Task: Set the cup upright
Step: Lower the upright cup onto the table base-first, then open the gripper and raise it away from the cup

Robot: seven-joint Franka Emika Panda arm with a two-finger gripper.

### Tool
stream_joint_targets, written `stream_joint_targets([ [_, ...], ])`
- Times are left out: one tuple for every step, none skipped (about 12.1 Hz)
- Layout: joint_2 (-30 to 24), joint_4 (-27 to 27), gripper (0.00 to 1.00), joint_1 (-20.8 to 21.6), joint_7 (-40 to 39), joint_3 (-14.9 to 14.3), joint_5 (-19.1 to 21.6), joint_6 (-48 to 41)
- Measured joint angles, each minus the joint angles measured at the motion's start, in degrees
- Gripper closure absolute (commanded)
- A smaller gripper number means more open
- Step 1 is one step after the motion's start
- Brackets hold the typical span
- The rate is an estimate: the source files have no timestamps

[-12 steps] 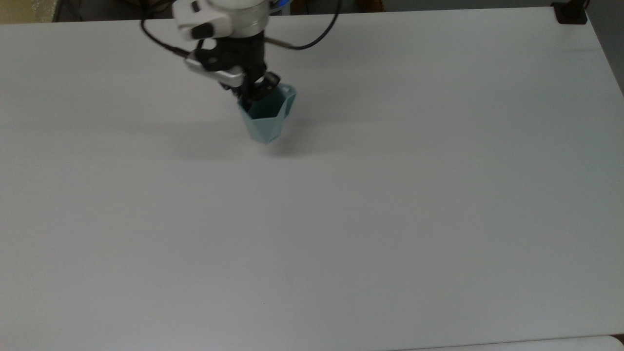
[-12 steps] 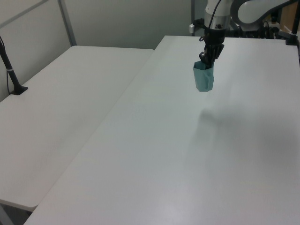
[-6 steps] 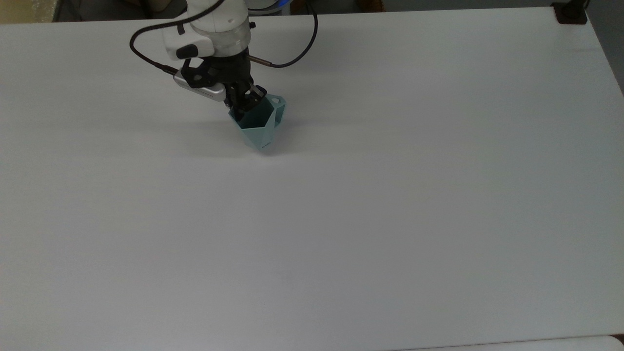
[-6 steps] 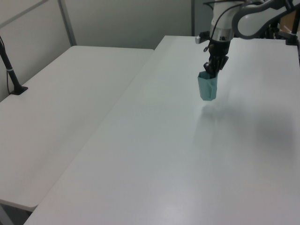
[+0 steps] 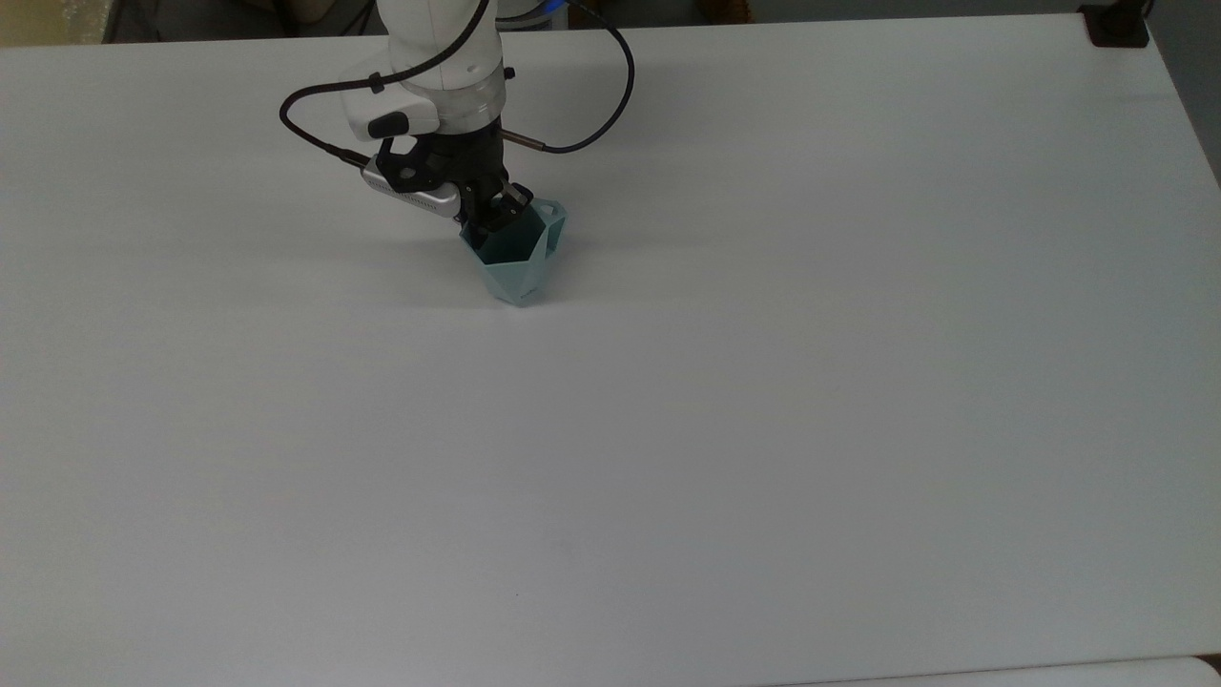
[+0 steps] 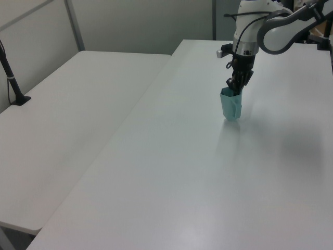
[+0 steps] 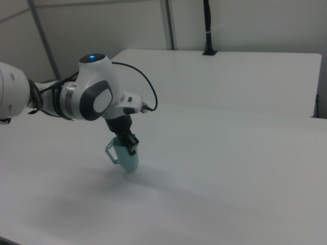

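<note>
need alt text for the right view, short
A white robot arm reaches in from the right view's left, its hand gripping the rim of a pale teal faceted cup. The cup is mouth-up with its narrow base at the white table and its loop handle pointing to the right view's left. A second white table stands behind.

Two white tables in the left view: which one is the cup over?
The nearer, larger table, on the left view's right. The teal cup is held there by the gripper, mouth up. The other table, on the left view's left, carries just a black post.
</note>
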Motion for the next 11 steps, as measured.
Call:
stream_joint_targets([
  [0.2, 0.0, 0.94, 0.0, 0.0, 0.0, 0.0, 0.1],
  [0.3, 0.0, 0.57, 0.0, 0.0, 0.1, 0.0, 0.1],
  [0.5, 0.0, 0.31, 0.0, 0.0, 0.1, 0.0, 0.1],
  [0.7, 0.0, 0.00, 0.1, 0.0, 0.2, 0.1, 0.1],
  [0.7, 0.0, 0.00, 0.1, 0.0, 0.2, 0.1, 0.1],
  [0.7, 0.0, 0.00, 0.1, 0.0, 0.2, 0.1, 0.1],
  [0.7, 0.0, 0.00, 0.3, 0.0, 0.3, 0.1, 0.1],
  [0.7, 0.0, 0.00, 0.3, 0.0, 0.3, 0.1, 0.1],
  [0.7, 0.0, 0.00, 0.4, 0.0, 0.3, 0.1, 0.1],
  [0.6, 0.4, 0.00, 0.4, 0.0, 0.3, 0.1, 0.1],
  [0.2, 1.6, 0.00, 0.4, 0.0, 0.3, 0.1, -0.3],
])
